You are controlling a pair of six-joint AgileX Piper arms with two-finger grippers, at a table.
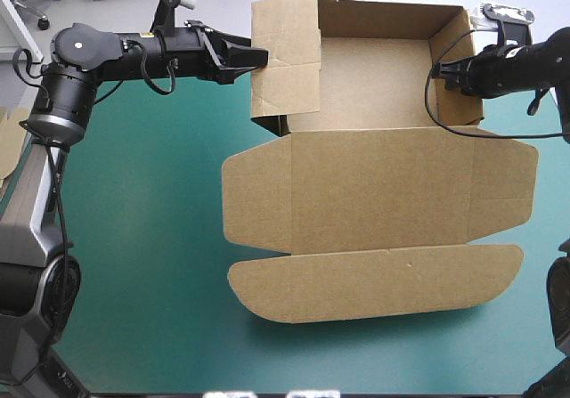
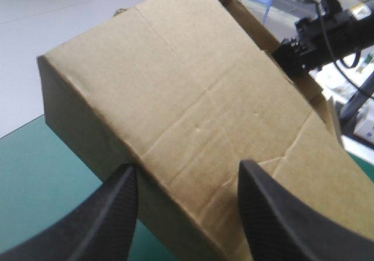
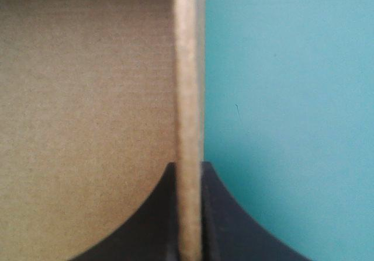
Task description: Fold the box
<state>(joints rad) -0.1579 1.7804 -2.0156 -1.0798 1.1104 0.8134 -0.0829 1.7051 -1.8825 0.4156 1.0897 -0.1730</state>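
Note:
The brown box (image 1: 374,202) lies at the table's middle and far side as an open tray, its lid and front flap spread flat toward the near edge. Back and right walls stand upright. The left wall's flap (image 1: 285,55) leans over the tray's left side. My left gripper (image 1: 258,57) is open at that flap's outer face, its fingers (image 2: 111,214) apart against the board (image 2: 193,115). My right gripper (image 1: 443,71) is shut on the box's right wall (image 3: 188,97), the board's edge standing between its fingers (image 3: 219,214).
The teal-green cover (image 1: 142,238) shows bare to the left and near side of the box. A strip of more brown board (image 1: 9,140) shows at the table's left edge. The right gripper appears across the tray in the left wrist view (image 2: 304,45).

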